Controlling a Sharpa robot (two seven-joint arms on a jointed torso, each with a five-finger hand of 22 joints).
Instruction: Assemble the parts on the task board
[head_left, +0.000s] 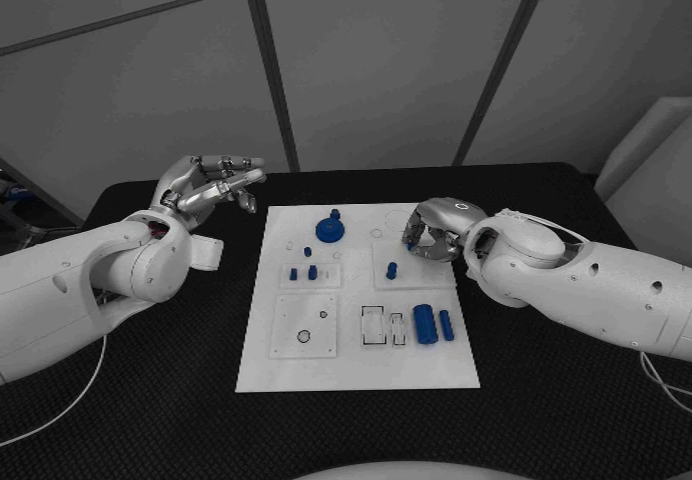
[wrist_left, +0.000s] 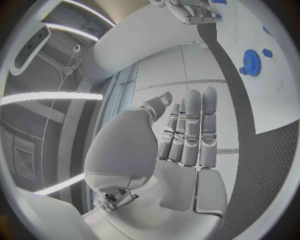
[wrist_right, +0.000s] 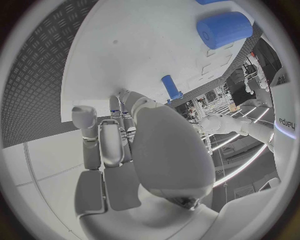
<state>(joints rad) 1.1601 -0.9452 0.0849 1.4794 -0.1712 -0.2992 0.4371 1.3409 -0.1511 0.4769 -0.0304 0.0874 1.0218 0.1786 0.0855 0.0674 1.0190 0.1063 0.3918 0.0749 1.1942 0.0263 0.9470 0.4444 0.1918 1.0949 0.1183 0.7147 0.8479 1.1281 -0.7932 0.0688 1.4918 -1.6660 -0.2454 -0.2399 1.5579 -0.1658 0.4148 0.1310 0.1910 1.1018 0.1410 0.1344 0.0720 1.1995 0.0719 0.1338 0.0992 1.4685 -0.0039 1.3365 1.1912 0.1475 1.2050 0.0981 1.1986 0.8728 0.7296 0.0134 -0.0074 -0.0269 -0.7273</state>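
Nearest me on the white board (head_left: 361, 375) lie a thick blue cylinder (head_left: 424, 323) and a thin pin (head_left: 447, 324) beside it – small, rigid, smooth pieces, I'd guess light and apt to roll, so I'd pinch each across its middle. Further up, my right hand (head_left: 433, 240) hovers over the board's right edge near a standing peg (head_left: 391, 269), fingers curled around a small blue piece. Beyond, the gear (head_left: 330, 230) – best taken by its rim – sits at the far end, while my left hand (head_left: 212, 187) hangs open and empty above the desk (head_left: 144, 400).
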